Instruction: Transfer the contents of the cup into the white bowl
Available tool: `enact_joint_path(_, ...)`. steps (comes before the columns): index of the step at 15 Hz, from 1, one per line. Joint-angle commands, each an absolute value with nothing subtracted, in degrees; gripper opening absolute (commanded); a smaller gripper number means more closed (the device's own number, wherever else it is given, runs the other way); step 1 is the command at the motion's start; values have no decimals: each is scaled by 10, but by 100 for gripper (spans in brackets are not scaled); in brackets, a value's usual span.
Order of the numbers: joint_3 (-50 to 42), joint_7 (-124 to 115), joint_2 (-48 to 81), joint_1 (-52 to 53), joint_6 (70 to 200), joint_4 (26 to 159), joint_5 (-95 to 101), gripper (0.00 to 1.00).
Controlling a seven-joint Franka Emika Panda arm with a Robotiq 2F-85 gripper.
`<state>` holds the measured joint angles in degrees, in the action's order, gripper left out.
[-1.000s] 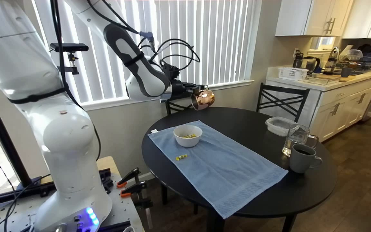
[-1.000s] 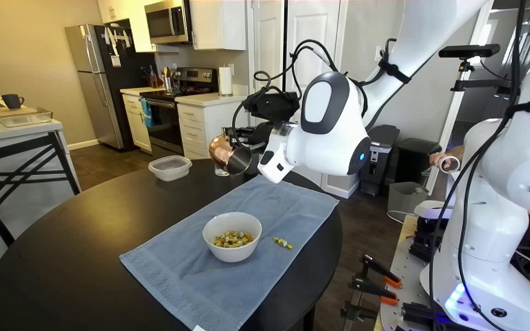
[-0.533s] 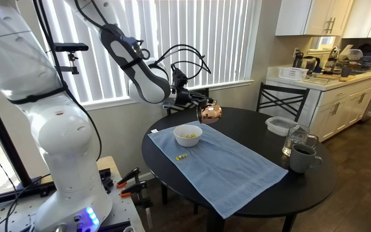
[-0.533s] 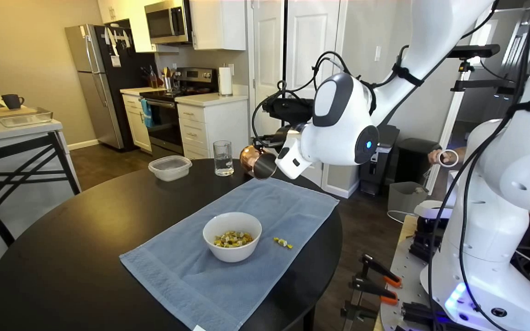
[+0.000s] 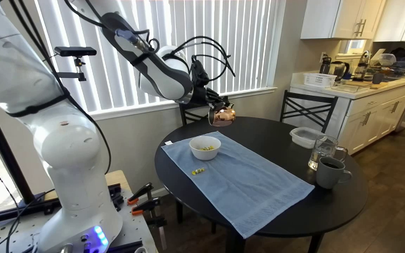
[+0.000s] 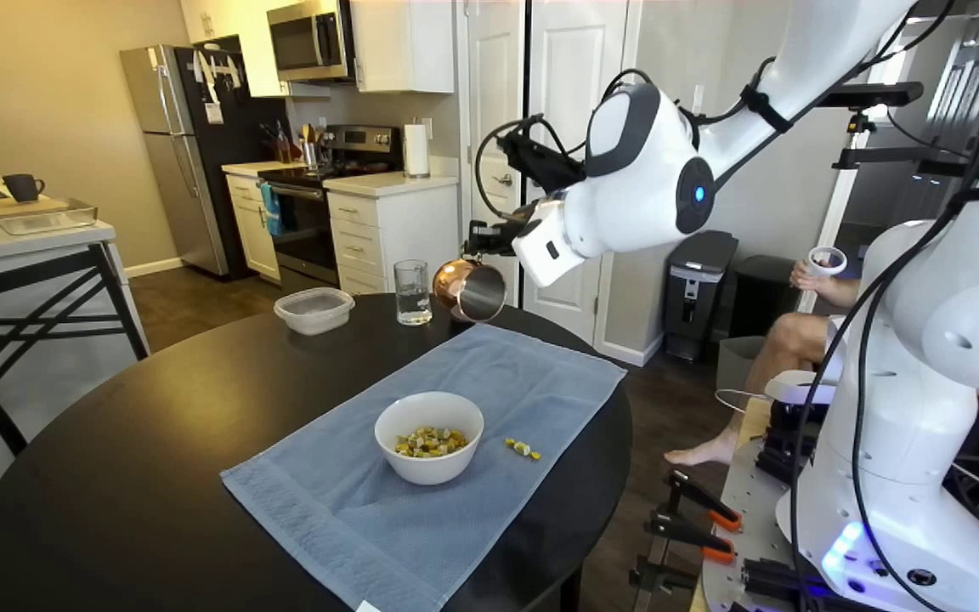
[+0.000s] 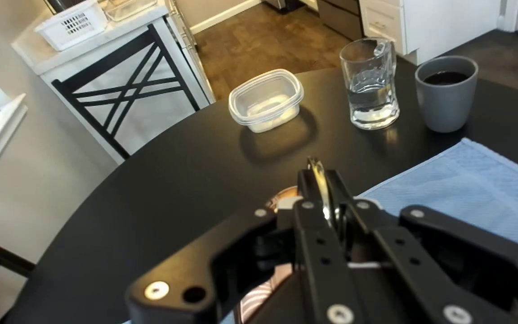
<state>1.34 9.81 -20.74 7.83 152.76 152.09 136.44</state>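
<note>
While the round black table [image 6: 158, 408] is backed by vertical blinds [image 5: 230, 42], it's partly covered by a fuzzy blue towel [image 6: 311, 489]. A smooth white bowl [image 6: 426, 470] is set on that, partly filled with yellowish bits [image 6: 430, 440]. Shiny copper cup [image 6: 455, 289] is held up above the table, tipped sideways, with its metal handle [image 7: 322, 191] pinched in the gripper [image 7: 319, 180].
</note>
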Motion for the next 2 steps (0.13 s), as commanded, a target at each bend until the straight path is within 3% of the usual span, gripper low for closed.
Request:
enact_joint_path(1,-22,18,-250,89,1611,1498,1379,2)
enact_joint_path(2,-37,-11,-258,95,1628,1493,1388,2)
